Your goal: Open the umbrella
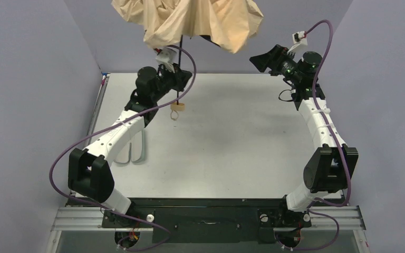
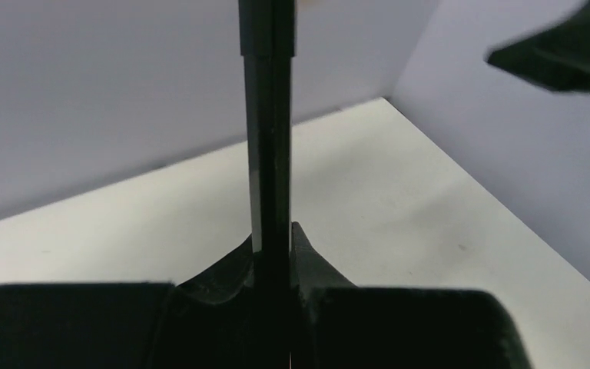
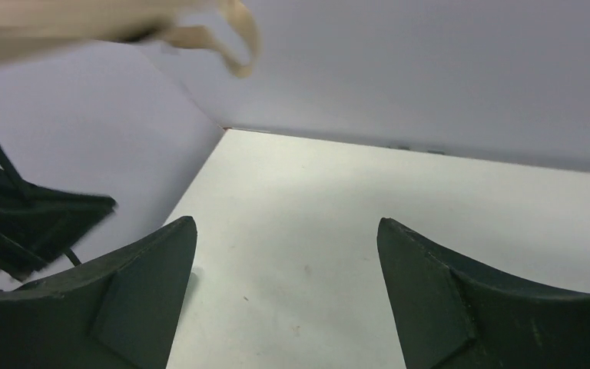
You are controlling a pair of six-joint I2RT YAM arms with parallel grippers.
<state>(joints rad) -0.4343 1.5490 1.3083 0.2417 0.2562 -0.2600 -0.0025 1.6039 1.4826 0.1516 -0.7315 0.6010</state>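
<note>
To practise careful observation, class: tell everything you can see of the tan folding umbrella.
The compact umbrella's tan fabric canopy hangs crumpled and unspread, uppermost, cut off by the frame, black lining peeking beneath. Its thin black shaft runs down to a small tan handle with a strap loop. The left gripper is shut on the shaft; nothing else visibly touches it.

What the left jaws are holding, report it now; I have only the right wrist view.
Observer: The left jaws are shut on the umbrella's thin black shaft.
Operator: Give me the canopy's state.
Observer: The tan canopy is bunched and crumpled above the grip, not spread.
Operator: Locate the handle.
Observer: The small tan handle sits at the shaft's lower end, below the left jaws, over the table. I cannot tell whether it touches.
</note>
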